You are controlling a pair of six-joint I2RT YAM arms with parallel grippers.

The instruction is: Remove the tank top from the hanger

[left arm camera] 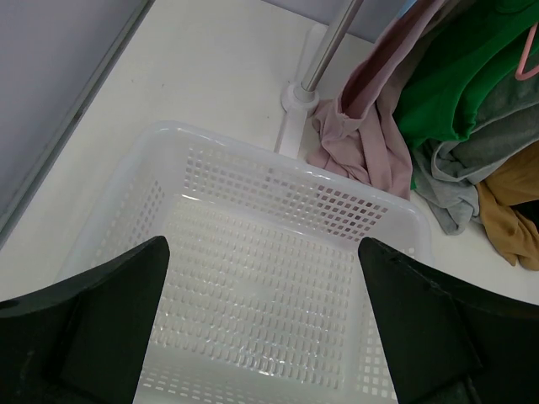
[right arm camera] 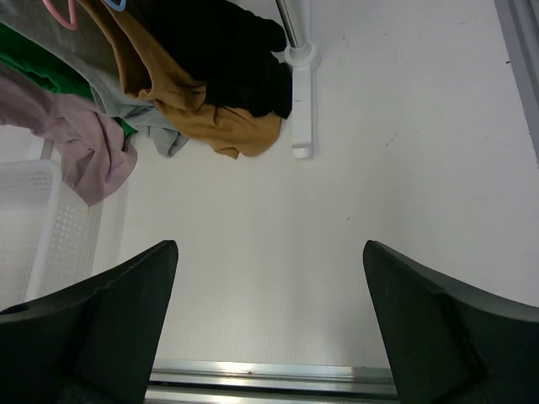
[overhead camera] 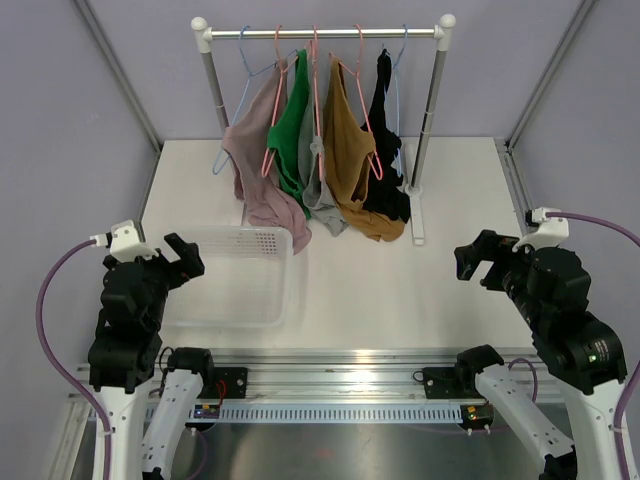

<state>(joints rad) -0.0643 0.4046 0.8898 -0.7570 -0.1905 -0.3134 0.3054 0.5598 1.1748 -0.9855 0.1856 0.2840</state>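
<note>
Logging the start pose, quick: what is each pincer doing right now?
Left pincer: open, holding nothing, above the white basket.
Right pincer: open, holding nothing.

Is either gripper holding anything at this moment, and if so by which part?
Nothing is held. The left gripper is open above the white basket; the right gripper is open over the table.

Tank tops (overhead camera: 345,160) hanging on rack (overhead camera: 340,33), white basket (overhead camera: 255,240) at left
</note>
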